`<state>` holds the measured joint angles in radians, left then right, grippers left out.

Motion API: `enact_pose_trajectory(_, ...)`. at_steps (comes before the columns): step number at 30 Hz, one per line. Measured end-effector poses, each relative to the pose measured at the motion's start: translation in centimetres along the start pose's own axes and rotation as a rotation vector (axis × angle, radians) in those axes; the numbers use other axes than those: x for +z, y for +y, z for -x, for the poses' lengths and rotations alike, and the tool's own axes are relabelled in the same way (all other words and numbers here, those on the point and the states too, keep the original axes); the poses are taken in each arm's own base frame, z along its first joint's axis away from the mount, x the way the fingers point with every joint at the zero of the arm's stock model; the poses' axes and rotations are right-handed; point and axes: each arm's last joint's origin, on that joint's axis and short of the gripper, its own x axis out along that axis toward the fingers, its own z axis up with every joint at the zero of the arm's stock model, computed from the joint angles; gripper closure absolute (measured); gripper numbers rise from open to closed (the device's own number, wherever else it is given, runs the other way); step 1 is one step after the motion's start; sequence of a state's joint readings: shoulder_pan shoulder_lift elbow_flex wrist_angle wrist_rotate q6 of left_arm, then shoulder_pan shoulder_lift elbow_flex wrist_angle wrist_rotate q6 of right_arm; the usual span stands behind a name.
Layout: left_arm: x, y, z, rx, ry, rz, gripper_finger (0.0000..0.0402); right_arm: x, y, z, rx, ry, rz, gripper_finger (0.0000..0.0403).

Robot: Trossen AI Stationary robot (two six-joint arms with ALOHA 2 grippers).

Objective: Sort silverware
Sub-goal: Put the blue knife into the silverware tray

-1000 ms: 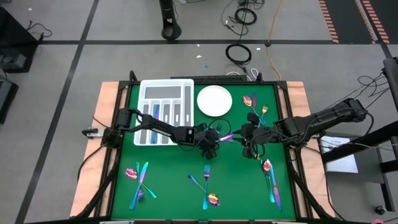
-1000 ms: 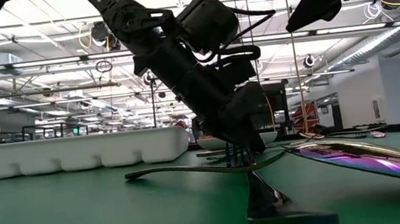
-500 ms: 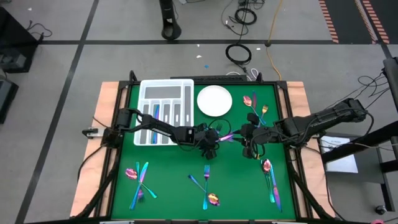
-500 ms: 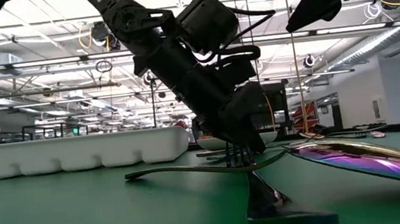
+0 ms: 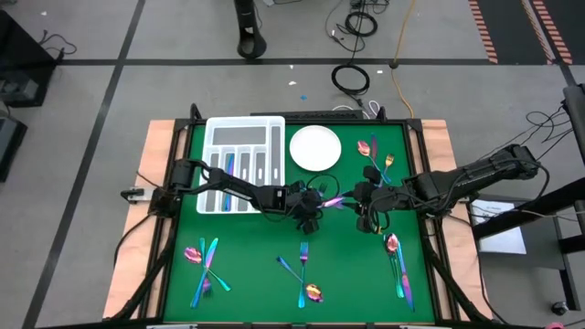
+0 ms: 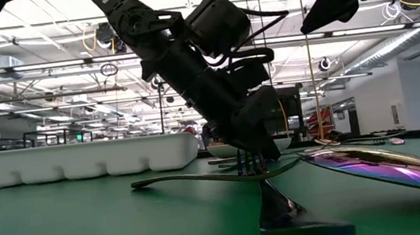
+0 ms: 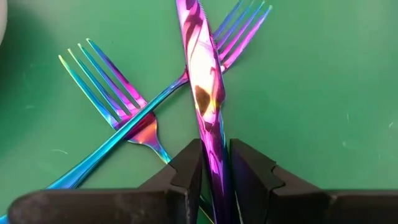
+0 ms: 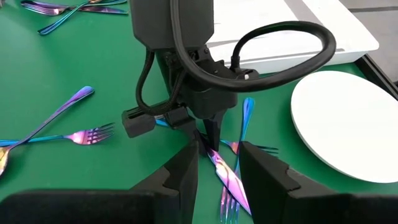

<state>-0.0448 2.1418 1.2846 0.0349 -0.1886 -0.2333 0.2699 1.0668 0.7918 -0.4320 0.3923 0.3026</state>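
Observation:
At the table's middle lie an iridescent purple knife [image 7: 202, 81] and two forks [image 7: 121, 102] [image 7: 239, 31], crossed, the knife on top. My left gripper [image 7: 216, 168] slants down onto this pile [image 5: 331, 200] from the table's left and is shut on the knife. In the low view its fingers [image 6: 254, 159] reach down to the cutlery. My right gripper [image 8: 217, 168] hangs open above the table, just right of the pile [image 5: 363, 206], with nothing between its fingers. My left gripper pinches the knife by its two long edges [image 7: 214, 155] between the two fingers, on the stretch away from the serrated tip. The fingers slant down from the table's left, one on each side of the knife. The knife lies flat across the forks.
A white divided tray [image 5: 245, 128] stands at the far left with a blue piece [image 5: 229, 164] in one slot, and a round white plate [image 5: 315, 147] beside it. More silverware lies at the far right [image 5: 373, 155], near left [image 5: 203, 265], near middle [image 5: 303, 274] and near right [image 5: 398, 265].

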Motion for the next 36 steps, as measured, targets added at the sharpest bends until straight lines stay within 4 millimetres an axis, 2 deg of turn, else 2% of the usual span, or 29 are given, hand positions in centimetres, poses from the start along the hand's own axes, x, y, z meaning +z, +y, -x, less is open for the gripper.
enact_pose_trajectory(7,0.1,0.0,0.0,-0.004,-0.009,0.002,0.0362,0.0,0.0,0.0,0.000,0.000,0.000,0.0298)
enact_pose_trajectory(19,0.3,-0.1,0.2,-0.007,-0.023,0.001,0.0356,0.0,0.0,0.0,0.000,0.001,0.001,0.0298)
enact_pose_trajectory(24,1.5,-0.1,1.5,-0.018,-0.068,0.008,0.0357,-0.1,0.0,0.0,-0.001,0.007,0.003,0.0298)
enact_pose_trajectory(32,4.2,0.0,4.9,-0.041,-0.168,0.029,0.0357,-0.1,0.0,0.0,-0.001,0.007,0.007,0.0298)
enact_pose_trajectory(36,5.5,0.8,6.7,-0.045,-0.206,0.123,0.0357,-0.1,0.0,0.0,-0.001,0.008,0.004,0.0298)
